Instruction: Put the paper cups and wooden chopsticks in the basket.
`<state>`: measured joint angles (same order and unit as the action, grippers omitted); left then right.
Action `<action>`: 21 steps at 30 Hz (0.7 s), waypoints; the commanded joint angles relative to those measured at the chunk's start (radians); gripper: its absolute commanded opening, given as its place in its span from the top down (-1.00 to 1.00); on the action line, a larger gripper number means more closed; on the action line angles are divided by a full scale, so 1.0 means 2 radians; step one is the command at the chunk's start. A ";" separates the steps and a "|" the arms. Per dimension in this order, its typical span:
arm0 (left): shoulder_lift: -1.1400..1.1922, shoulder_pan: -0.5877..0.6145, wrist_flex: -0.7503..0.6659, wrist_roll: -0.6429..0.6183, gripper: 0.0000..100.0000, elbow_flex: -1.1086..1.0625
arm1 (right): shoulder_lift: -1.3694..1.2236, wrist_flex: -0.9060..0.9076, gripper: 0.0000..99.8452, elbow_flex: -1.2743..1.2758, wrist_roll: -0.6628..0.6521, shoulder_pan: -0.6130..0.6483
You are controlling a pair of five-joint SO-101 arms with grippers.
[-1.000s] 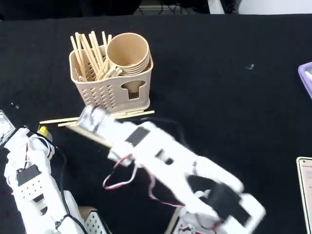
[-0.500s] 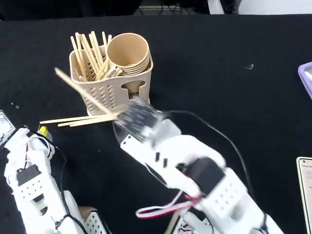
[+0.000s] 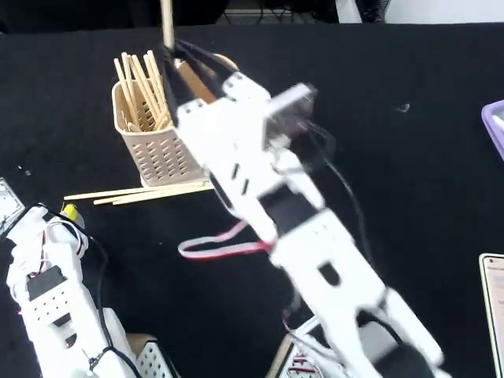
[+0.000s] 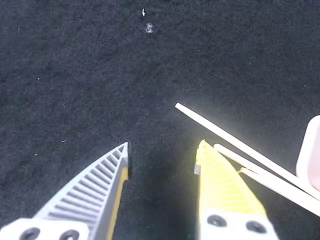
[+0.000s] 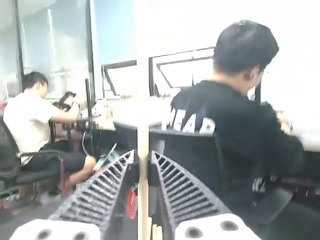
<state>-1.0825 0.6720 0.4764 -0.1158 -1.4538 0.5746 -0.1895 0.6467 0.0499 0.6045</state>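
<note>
Tabletop [image 3: 409,157] of black cloth with loose chopsticks [image 3: 138,193]; large windows [image 5: 50,50] beyond

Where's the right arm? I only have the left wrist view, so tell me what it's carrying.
Observer: The right gripper is shut on one wooden chopstick, held upright.
Operator: Tell me where that puts it relative to the basket.
Observer: From the high view, it looks to be over the basket, beside the chopsticks standing inside.
Operator: Place the sticks I see on the cloth.
Observer: Those loose chopsticks lie flat just in front of the basket, on its near side. I cannot count them exactly.
</note>
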 commanded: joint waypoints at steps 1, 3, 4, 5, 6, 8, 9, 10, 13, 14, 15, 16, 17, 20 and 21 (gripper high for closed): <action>-0.005 0.000 -0.009 0.002 0.56 0.003 | -0.109 -0.021 0.98 -0.087 0.021 -0.008; -0.005 0.000 -0.009 0.002 0.56 0.003 | -0.142 -0.021 0.98 -0.112 0.025 -0.008; -0.005 0.000 -0.009 0.002 0.56 0.003 | -0.156 -0.021 0.98 -0.122 0.026 -0.008; -0.005 0.000 -0.009 0.002 0.56 0.003 | -0.169 -0.021 0.98 -0.129 0.026 -0.008; -0.005 0.000 -0.009 0.002 0.56 0.003 | -0.180 -0.021 0.98 -0.132 0.026 -0.008; -0.005 0.000 -0.009 0.002 0.56 0.003 | -0.198 -0.020 0.97 -0.132 0.025 -0.008; -0.005 0.000 -0.009 0.002 0.56 0.003 | -0.204 -0.014 0.95 -0.132 0.025 -0.008; -0.005 0.000 -0.009 0.002 0.56 0.003 | -0.210 0.002 0.90 -0.133 0.025 -0.008; -0.005 0.000 -0.009 0.002 0.56 0.003 | -0.210 0.066 0.65 -0.135 0.026 -0.005; -0.005 0.000 -0.009 0.002 0.56 0.003 | -0.201 0.085 0.60 -0.136 0.026 -0.002; -0.005 0.000 -0.009 0.002 0.56 0.003 | -0.190 0.103 0.59 -0.135 0.026 -0.001; -0.005 0.000 -0.009 0.002 0.56 0.003 | -0.175 0.119 0.60 -0.134 0.026 -0.001; -0.005 0.000 -0.009 0.002 0.56 0.003 | -0.156 0.133 0.62 -0.132 0.026 -0.001; -0.005 0.000 -0.009 0.002 0.56 0.003 | -0.086 0.188 0.68 -0.130 0.026 -0.001; -0.005 0.000 -0.009 0.002 0.56 0.003 | -0.059 0.212 0.70 -0.126 0.025 -0.001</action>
<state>-1.0825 0.6720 0.4764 -0.1158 -1.4538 0.2371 0.1020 0.4457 0.0913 0.6045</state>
